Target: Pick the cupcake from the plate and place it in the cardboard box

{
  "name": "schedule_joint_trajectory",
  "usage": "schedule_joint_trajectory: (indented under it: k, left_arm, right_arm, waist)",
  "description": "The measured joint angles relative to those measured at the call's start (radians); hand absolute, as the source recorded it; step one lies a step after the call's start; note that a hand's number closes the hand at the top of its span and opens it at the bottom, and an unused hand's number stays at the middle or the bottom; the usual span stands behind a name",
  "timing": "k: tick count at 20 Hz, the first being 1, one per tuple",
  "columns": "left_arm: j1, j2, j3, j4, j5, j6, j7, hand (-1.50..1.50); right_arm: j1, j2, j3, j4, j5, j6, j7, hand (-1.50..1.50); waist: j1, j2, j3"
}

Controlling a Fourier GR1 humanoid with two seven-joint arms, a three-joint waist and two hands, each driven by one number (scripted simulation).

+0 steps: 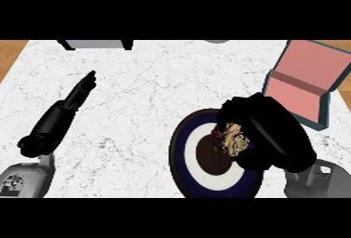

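Black right hand (270, 132) curled round the cupcake (231, 138) over the dark-rimmed plate (184, 160), the cupcake showing at the hand's inner side; cardboard box (305, 81), pink inside, beyond the hand; left hand (77, 95) extended with fingers straight, well apart, holding nothing.

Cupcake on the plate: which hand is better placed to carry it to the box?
Right. The right hand is curled round the cupcake over the plate, with the cardboard box just beyond it. The left hand lies straight-fingered across the counter, far off.
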Motion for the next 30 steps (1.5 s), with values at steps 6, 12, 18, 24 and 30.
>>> schedule_joint_trajectory:
  k: [6, 12, 18, 24, 30]
  left_arm:
    - [-0.009, -0.002, 0.008, 0.011, 0.0, -0.008, -0.006, 0.0]
    - [-0.027, -0.026, -0.005, 0.03, -0.024, -0.002, -0.01, 0.0]
    - [-0.054, -0.026, 0.009, 0.049, -0.025, -0.016, -0.015, 0.0]
    - [-0.063, -0.03, 0.014, 0.05, -0.021, -0.026, -0.017, 0.0]
    - [-0.049, -0.035, 0.008, 0.043, -0.031, -0.03, -0.027, 0.0]
  right_arm:
    - [-0.073, 0.019, -0.244, 0.043, -0.114, 0.013, 0.109, 1.5]
    - [-0.217, -0.007, -0.424, 0.262, -0.159, -0.005, 0.112, 1.5]
    - [-0.315, -0.12, -0.497, 0.536, -0.126, -0.004, -0.017, 1.5]
    - [-0.388, -0.227, -0.486, 0.82, -0.093, 0.11, -0.121, 1.5]
    - [-0.463, -0.311, -0.445, 1.083, -0.032, 0.189, -0.266, 1.5]
  waist:
    - [0.006, 0.003, 0.0]
    - [0.018, 0.006, 0.0]
    - [0.023, 0.008, 0.0]
    - [0.037, 0.013, 0.0]
    - [0.048, 0.016, 0.001]
